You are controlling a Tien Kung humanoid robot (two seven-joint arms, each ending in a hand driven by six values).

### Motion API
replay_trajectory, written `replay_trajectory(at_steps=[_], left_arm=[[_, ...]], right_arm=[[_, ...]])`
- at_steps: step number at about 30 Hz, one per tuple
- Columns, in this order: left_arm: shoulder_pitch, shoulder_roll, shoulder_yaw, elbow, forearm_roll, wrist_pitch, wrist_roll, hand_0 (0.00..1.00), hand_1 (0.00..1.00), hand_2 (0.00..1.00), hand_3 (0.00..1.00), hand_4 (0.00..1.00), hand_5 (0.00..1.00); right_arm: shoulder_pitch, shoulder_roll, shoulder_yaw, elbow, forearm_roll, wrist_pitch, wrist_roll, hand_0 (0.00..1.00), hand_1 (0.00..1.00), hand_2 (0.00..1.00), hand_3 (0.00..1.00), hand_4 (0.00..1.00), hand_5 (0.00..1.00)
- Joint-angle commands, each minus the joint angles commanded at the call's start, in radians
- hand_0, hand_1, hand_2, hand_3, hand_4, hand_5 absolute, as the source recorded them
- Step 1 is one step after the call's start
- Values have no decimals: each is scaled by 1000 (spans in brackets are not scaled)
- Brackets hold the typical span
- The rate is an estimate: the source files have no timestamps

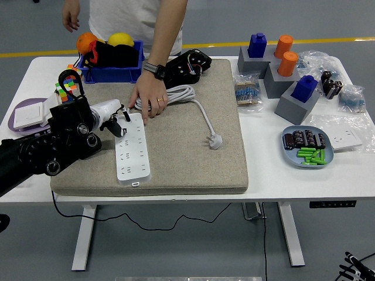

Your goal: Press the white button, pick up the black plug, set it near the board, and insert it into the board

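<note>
Left hand point(111, 120) sits at the far left corner of the white board point(132, 148) on the mat point(176, 158); finger state cannot be determined. Person's hand point(149, 96) rests flat on the coiled white cable point(176, 96). Black device with wires lies at the mat's far edge

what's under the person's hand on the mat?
The person's hand presses on the coiled white cable, at the far end of the white power strip, on the beige mat. The coil's left part beneath the palm is covered, so anything else there is hidden.
</note>
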Motion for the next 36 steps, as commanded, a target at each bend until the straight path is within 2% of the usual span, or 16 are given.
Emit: replay_trajectory(at_steps=[8, 12, 16, 20, 27, 28, 33, 34, 36], left_arm=[[-7, 1, 17, 4, -15, -1, -4, 100, 36, 133, 644, 628, 2], [-1, 10, -23, -21, 14, 6, -11, 100, 37, 133, 644, 619, 2], [8, 21, -76, -73, 47, 14, -9, 100, 38, 133, 644, 612, 2], [43, 31, -152, -138, 83, 31, -22, 100, 38, 133, 644, 612, 2], [156, 71, -328, -271, 145, 44, -55, 104, 45, 137, 642, 609, 2], [181, 82, -362, -296, 150, 39, -58, 191, 190, 214, 636, 638, 2], [277, 123, -494, -370, 157, 25, -100, 191, 190, 214, 636, 638, 2], [296, 128, -519, -379, 157, 27, -115, 385, 561, 482, 629, 741, 2], [337, 134, -572, -389, 168, 33, -156, 385, 561, 482, 629, 741, 2]], right_arm=[[1, 0, -4, 1, 2, 0, 1, 726, 609, 556, 672, 739, 502], [-1, 1, -1, 1, 3, 0, 1, 726, 609, 556, 672, 739, 501], [-4, 2, 5, -1, -2, 0, 0, 725, 609, 556, 671, 738, 501], [-5, 4, 4, 0, -2, 0, 1, 725, 609, 556, 671, 738, 501], [-8, 11, 6, 2, -3, -1, 3, 726, 609, 556, 671, 738, 501], [-10, 11, 8, 1, -5, 0, 2, 726, 610, 556, 671, 738, 502], [-13, 11, 12, 0, -10, 1, 1, 726, 610, 556, 671, 738, 502], [-13, 10, 12, 1, -9, 1, 1, 726, 610, 556, 671, 738, 502], [-13, 11, 11, 2, -9, 1, 2, 726, 610, 556, 671, 738, 500]])
